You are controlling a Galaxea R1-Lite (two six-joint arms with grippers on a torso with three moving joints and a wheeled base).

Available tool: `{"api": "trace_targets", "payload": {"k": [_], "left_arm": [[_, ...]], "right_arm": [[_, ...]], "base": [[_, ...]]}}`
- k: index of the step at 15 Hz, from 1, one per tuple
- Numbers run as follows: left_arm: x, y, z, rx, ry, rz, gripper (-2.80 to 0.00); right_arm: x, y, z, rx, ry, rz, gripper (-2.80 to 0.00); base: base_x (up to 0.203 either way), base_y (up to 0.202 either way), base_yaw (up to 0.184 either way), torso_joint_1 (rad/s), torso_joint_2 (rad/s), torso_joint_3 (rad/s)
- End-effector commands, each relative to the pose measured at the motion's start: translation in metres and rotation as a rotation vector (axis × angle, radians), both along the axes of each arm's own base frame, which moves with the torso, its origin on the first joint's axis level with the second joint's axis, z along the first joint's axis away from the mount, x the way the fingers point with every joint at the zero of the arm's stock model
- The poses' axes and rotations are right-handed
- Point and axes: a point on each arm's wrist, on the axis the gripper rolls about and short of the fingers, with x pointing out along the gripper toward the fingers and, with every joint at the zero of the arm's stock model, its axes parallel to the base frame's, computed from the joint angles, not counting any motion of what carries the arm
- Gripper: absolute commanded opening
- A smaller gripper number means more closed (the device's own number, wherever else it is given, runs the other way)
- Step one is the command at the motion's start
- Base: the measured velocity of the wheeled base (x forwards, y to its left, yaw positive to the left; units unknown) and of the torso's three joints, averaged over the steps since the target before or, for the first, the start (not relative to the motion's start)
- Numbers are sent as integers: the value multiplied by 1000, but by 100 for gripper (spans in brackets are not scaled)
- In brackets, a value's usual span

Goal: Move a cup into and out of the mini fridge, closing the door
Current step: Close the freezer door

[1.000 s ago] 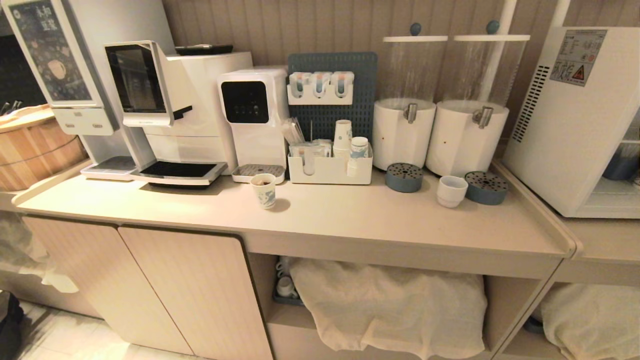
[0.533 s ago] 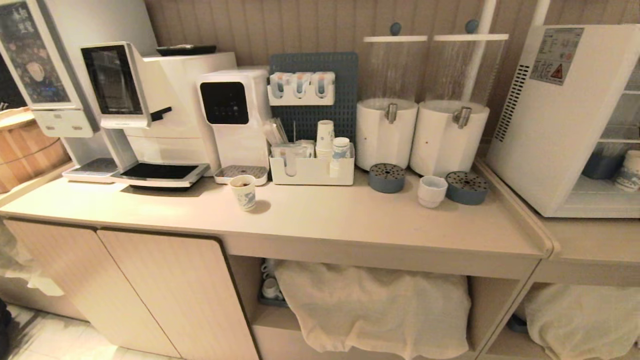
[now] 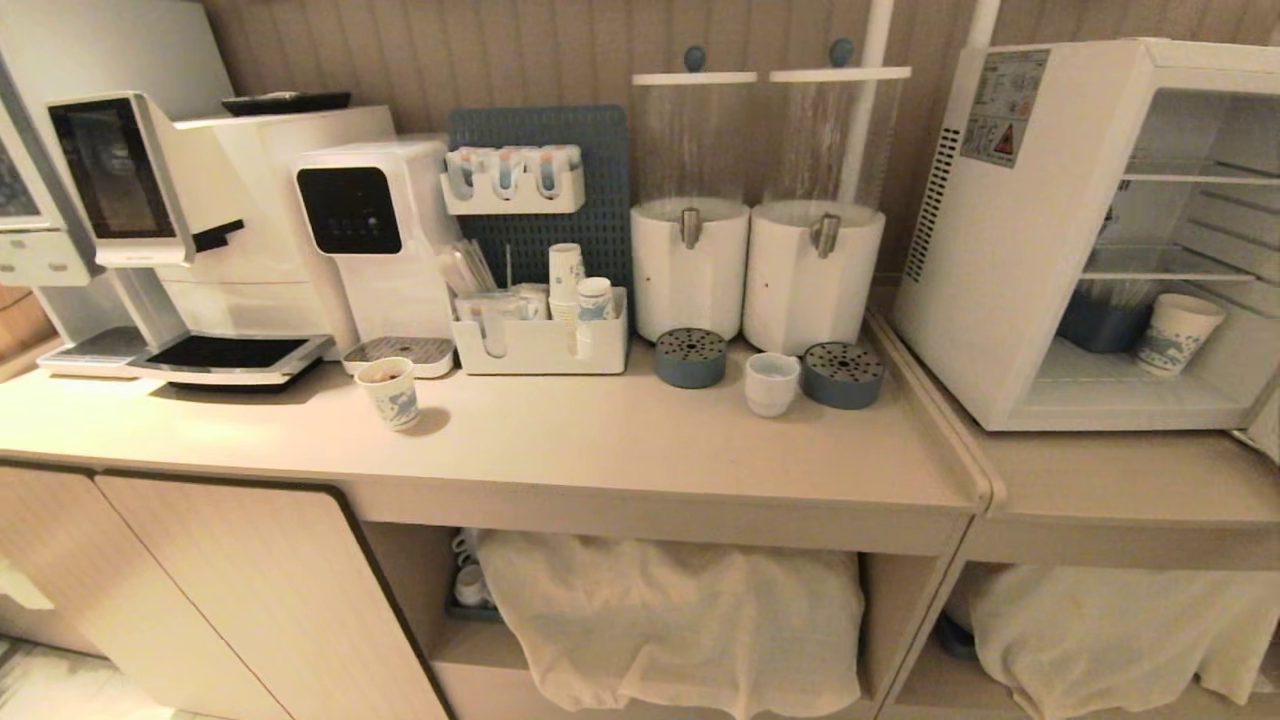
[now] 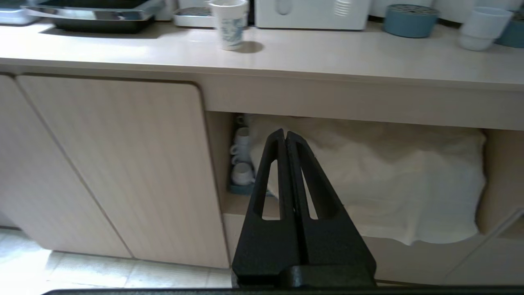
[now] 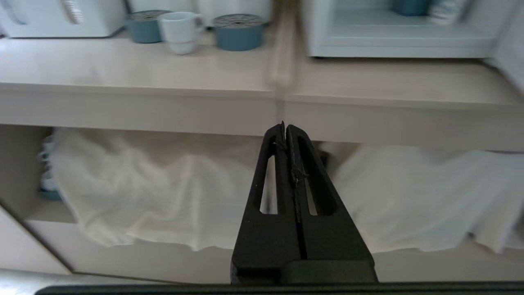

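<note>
Whole view shifted right vs earlier, camera move, items unmoved | cup on desk between blue drip trays | mini fridge open, ready for loading | left tool, right tool pressed together, moving below desk edge

Smooth matt counter, wood-grain cabinet door, soft white cloth, glossy white cup

mini fridge cropped right, door partly seen
</note>
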Motion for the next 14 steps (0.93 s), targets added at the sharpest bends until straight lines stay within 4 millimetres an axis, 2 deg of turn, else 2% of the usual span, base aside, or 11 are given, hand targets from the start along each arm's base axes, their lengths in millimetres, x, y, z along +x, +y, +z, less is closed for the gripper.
{"api": "trace_targets", "payload": {"k": [1,6,14], "left_arm": [[0,0,0,0,-1,0,-280],[0,0,0,1,-1,0,-280],[0,0,0,1,1,-1,-280]], "right_arm": [[0,0,0,0,2,0,-280],[0,0,0,0,1,0,-280],[0,0,0,0,2,0,-280]], "base": [[0,-203,-10,9,0,0],[-59,-183,-2,5,6,2],[-3,-176,-8,3,1,1]]}}
